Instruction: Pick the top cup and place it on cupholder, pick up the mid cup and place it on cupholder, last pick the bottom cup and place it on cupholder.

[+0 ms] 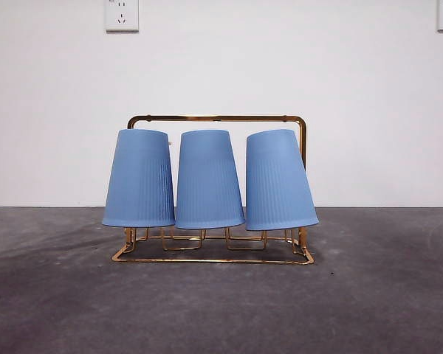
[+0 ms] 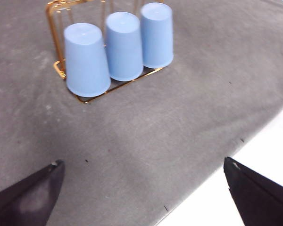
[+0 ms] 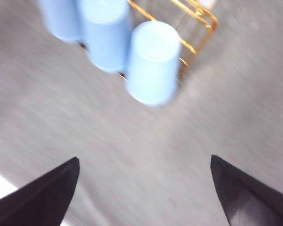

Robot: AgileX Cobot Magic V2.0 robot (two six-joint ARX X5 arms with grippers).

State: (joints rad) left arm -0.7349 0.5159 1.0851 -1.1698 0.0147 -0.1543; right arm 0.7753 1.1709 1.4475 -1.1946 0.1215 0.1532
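On cupholder, three inverted blue cups

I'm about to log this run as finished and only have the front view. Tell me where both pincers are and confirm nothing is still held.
Observer: The left pincer is open and holds nothing; it hangs over bare grey table, away from the rack.
Operator: Report the right one.
Observer: The right pincer is also open and holds nothing, above the table in front of the cups.
Operator: Check the cup tops.
Observer: From above, all three blue cups are upside down, closed bottoms facing up, in one row on the rack.
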